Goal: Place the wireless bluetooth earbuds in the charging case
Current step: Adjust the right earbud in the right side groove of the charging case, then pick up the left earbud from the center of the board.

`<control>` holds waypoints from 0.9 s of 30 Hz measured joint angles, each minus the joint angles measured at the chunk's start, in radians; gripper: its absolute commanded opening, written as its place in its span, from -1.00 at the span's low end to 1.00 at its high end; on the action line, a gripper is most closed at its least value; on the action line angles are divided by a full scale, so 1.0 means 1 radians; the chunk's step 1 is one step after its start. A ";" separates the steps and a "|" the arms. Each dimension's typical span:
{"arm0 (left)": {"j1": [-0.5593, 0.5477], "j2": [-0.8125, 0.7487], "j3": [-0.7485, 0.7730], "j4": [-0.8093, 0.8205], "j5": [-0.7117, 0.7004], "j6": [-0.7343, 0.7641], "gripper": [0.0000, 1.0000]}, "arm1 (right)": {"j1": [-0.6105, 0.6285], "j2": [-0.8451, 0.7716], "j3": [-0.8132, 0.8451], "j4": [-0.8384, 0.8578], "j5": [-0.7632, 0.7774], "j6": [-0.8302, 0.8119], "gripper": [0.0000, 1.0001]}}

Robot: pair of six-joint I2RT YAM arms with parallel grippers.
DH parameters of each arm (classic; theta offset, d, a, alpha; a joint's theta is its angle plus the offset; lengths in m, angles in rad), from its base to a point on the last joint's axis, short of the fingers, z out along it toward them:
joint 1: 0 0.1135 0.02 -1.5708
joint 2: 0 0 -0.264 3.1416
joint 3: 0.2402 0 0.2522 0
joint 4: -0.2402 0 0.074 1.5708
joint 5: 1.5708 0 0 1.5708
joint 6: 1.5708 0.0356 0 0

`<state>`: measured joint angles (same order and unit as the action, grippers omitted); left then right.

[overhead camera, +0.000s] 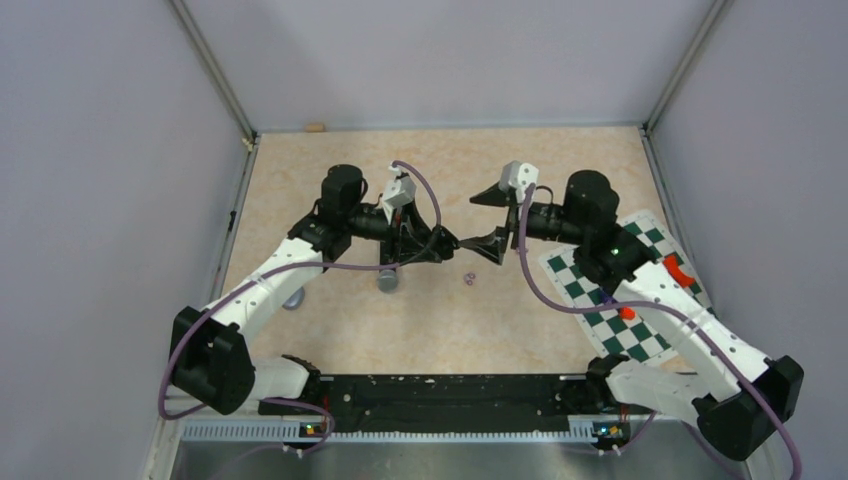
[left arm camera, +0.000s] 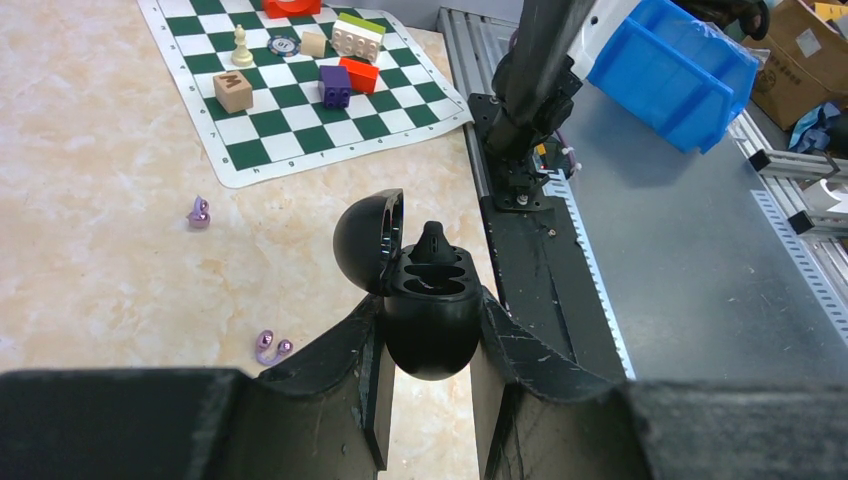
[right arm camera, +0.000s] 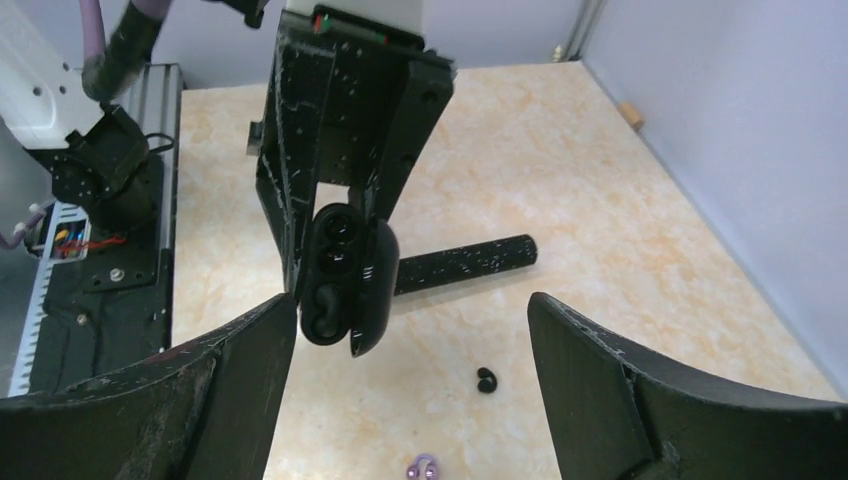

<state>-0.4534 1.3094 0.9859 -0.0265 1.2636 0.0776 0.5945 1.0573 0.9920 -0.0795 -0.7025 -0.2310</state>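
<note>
L gripper (left arm camera: 428, 305) is clamping 1 glossy black rounded plastic charging case (left arm camera: 430, 345) between both fingers, above the beige marbled table (left arm camera: 90, 150); the case's lid (left arm camera: 368, 235) is hanging open on its hinge. R gripper (right arm camera: 412, 308) is spreading its jaws wide, gripping nothing, and facing the case's open side from close by.

Black curled earbuds, 2 counted: 1 (left arm camera: 432, 240) is sticking up out of the case's far well; 1 (right arm camera: 486, 380) is lying on the table, below and right of the case in the R wrist view.

Purple ring-like pieces (left arm camera: 270, 346), 2 counted in the L wrist view: 1 near the case's left, the other (left arm camera: 199, 212) lying further left.

1 black speckled mic handle (right arm camera: 465, 265) is lying on the table behind the case.

1 green-and-white chequered mat (left arm camera: 240, 170) is lying well beyond the case; on it are sitting 1 white pawn (left arm camera: 239, 42) and 2 wooden cubes; the nearer cube (left arm camera: 233, 90) is showing what looks like an "M"; the mat's edge lettering is too small to read.
</note>
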 measured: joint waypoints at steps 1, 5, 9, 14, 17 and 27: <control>0.000 0.000 0.000 0.000 0.000 0.000 -0.99 | -0.008 -0.011 0.013 0.000 0.001 0.006 0.69; 0.000 0.000 0.002 0.000 0.002 0.000 -0.99 | -0.037 -0.030 0.024 0.027 0.066 0.032 0.64; 0.000 0.000 0.007 0.000 0.005 0.001 -0.99 | -0.068 0.023 0.024 0.100 0.231 0.064 0.52; 0.000 0.000 0.010 -0.001 0.011 0.002 -0.99 | -0.109 0.226 0.046 0.124 0.371 0.079 0.30; 0.000 0.000 0.010 -0.005 0.027 0.002 -0.98 | -0.114 0.348 0.065 0.110 0.399 0.077 0.19; 0.000 0.000 0.031 -0.046 0.069 0.016 -0.97 | -0.122 0.670 0.237 0.074 0.306 0.102 -0.19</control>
<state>-0.4534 1.3098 1.0164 -0.0723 1.3323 0.0933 0.4728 1.7271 1.2285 -0.0055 -0.3965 -0.1291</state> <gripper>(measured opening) 0.344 0.442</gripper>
